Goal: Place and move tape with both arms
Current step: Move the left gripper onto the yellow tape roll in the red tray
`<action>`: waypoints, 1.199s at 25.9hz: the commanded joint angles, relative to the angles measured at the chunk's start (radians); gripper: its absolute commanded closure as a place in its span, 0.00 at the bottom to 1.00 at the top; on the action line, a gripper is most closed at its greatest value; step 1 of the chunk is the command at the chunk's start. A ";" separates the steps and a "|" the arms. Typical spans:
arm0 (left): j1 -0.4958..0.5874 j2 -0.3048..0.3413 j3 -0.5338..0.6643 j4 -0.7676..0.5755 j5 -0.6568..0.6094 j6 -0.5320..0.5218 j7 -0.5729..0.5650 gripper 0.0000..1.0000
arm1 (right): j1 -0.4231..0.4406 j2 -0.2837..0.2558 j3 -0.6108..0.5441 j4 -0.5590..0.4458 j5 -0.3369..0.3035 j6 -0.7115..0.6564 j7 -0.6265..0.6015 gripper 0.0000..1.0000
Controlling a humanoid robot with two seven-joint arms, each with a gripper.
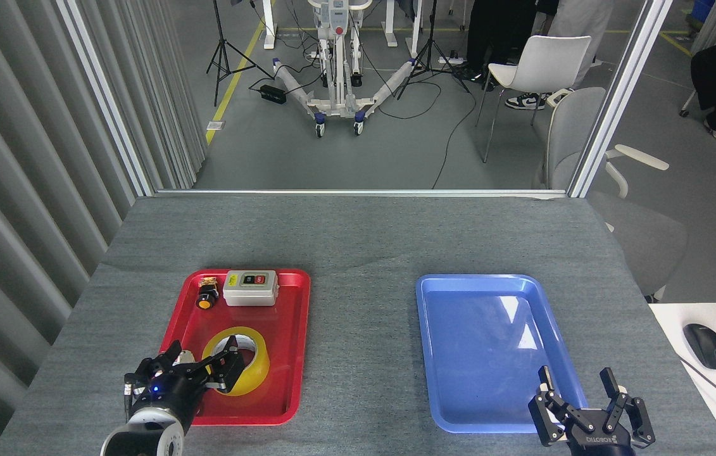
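Head view: translucent yellow tape (238,358) with white core, flat in red tray (288,329), lower left. Left gripper (200,362) jaws spread over tape's near rim, not clenched. Right gripper (578,383) lower right, jaws released, over blue tray (459,354) corner.

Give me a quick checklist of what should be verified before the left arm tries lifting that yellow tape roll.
1. Tape lies flat in the red tray: ok.
2. Left end effector above the roll, one finger over its core: ok.
3. Firm grip on the roll: not yet.
4. Switch box and push button stand apart from the roll: ok.
5. Blue tray free to receive: ok.
6. Right end effector open, waiting: ok.
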 commanded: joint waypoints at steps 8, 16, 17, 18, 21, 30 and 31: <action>-0.001 0.007 -0.007 0.001 0.001 -0.020 -0.013 0.01 | -0.003 -0.013 -0.002 0.001 -0.012 -0.010 -0.004 0.00; -0.044 0.030 -0.010 0.076 0.001 -0.039 -0.013 0.01 | -0.003 -0.004 -0.002 -0.002 0.085 -0.022 -0.004 0.00; -0.049 0.030 -0.018 0.082 -0.001 -0.039 -0.013 0.01 | -0.002 -0.004 -0.002 -0.003 0.088 -0.019 -0.002 0.00; -0.052 0.030 -0.026 0.084 -0.002 -0.037 -0.013 0.01 | 0.000 -0.004 -0.002 -0.003 0.091 -0.019 -0.001 0.00; -0.045 0.036 -0.044 0.082 -0.007 -0.039 -0.013 0.01 | 0.001 0.001 -0.002 -0.003 0.135 -0.018 0.002 0.00; -0.029 0.026 -0.092 0.118 -0.021 -0.033 -0.012 0.01 | 0.004 -0.007 0.000 -0.002 0.124 0.051 0.042 0.00; -0.033 0.028 -0.093 0.119 -0.021 -0.033 -0.013 0.01 | 0.003 -0.009 0.000 -0.002 0.106 0.051 0.042 0.00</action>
